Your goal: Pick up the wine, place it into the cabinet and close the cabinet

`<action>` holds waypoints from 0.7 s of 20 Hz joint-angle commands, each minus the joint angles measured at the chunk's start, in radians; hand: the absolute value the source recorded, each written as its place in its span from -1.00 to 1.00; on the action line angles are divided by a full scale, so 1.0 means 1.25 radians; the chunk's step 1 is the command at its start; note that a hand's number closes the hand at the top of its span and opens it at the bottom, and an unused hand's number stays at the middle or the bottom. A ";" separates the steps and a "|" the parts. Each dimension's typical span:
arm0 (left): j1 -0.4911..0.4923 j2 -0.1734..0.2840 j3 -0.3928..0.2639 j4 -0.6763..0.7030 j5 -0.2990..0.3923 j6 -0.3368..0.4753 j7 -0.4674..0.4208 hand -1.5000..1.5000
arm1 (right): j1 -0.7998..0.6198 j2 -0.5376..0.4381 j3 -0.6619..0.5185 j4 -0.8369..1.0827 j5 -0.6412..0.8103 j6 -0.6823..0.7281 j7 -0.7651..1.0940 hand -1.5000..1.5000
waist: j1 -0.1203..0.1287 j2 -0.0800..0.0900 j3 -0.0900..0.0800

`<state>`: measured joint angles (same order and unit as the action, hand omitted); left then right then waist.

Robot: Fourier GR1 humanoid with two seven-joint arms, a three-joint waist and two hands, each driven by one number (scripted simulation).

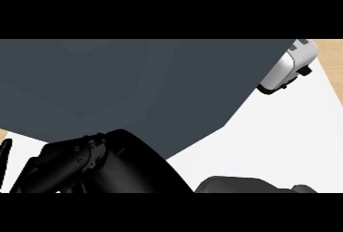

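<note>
Fingers: from my remote seat I cannot tell how far open either hand is, nor whether anything is held.

Item 1, right hand [74,165]. Black jointed mass at lower left of the head view, seen very close. Knuckle-like segments and small fasteners show on its upper face. A thin black sliver stands at the far left edge just beside it; I cannot tell whether it belongs to the hand.

Item 2, right forearm [237,185]. I log only a dark rounded shape along the lower edge, right of centre, with a smaller dark bit just to its right. Too little shows to say more.

Item 3, dark grey panel [134,86]. Large flat surface filling the upper left and centre, its edge running diagonally down toward the right hand. I take it for the cabinet door, but cannot confirm this.

Item 4, white counter [281,136]. Visible at right and lower centre, with a strip of tan surface at the top right corner.

Item 5, white-and-silver appliance [288,68]. Sits at upper right, partly hidden behind the panel.

Item 6, wine. Not seen from this angle; I cannot give its location.
</note>
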<state>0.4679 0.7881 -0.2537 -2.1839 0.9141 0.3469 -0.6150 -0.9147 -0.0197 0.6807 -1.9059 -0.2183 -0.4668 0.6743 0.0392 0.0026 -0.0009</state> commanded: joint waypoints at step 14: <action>-0.050 -0.049 0.038 0.019 -0.024 -0.005 0.066 -1.00 | -0.245 0.016 -0.198 0.545 -0.017 0.120 -0.243 1.00 | -0.007 0.002 0.000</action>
<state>0.4252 0.7254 -0.2327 -2.1474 0.8757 0.3458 -0.5684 -1.1806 -0.0010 0.4545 -1.3766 -0.2154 -0.3274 0.4563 0.0247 0.0026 -0.0015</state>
